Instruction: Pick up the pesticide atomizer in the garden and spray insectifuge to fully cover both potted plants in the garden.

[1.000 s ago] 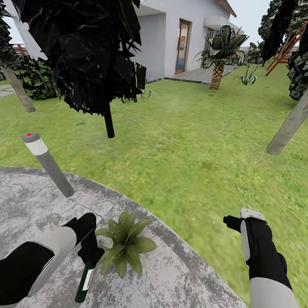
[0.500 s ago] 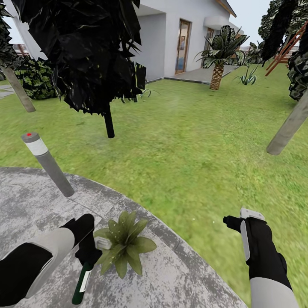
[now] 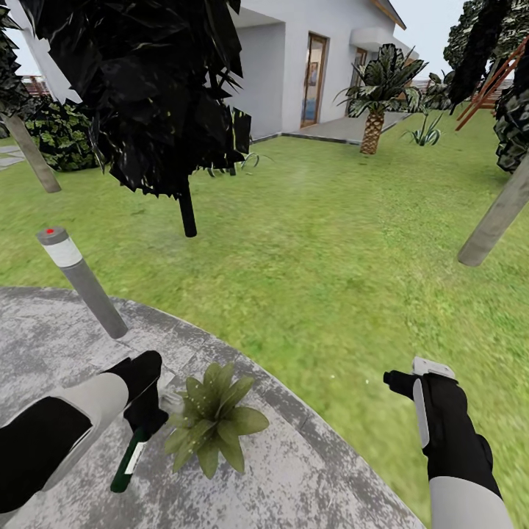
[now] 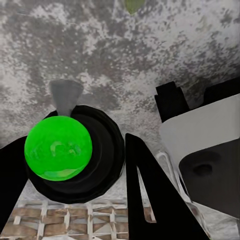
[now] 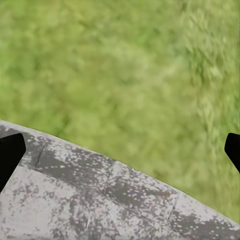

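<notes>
Head view: the pesticide atomizer, clenched in the left claw, has been tilted further, nozzle held short of the potted plant; spraying appears underway. The right claw is held released.

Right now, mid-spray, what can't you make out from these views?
- Spray bottle, head view: the left gripper covers its neck and trigger, and the nozzle is too small to tell where it aims.
- Plant, head view: leaves hide its pot; no spray can be made out on them.
- Right gripper, head view: its fingertips are too small to judge the gap.
</notes>
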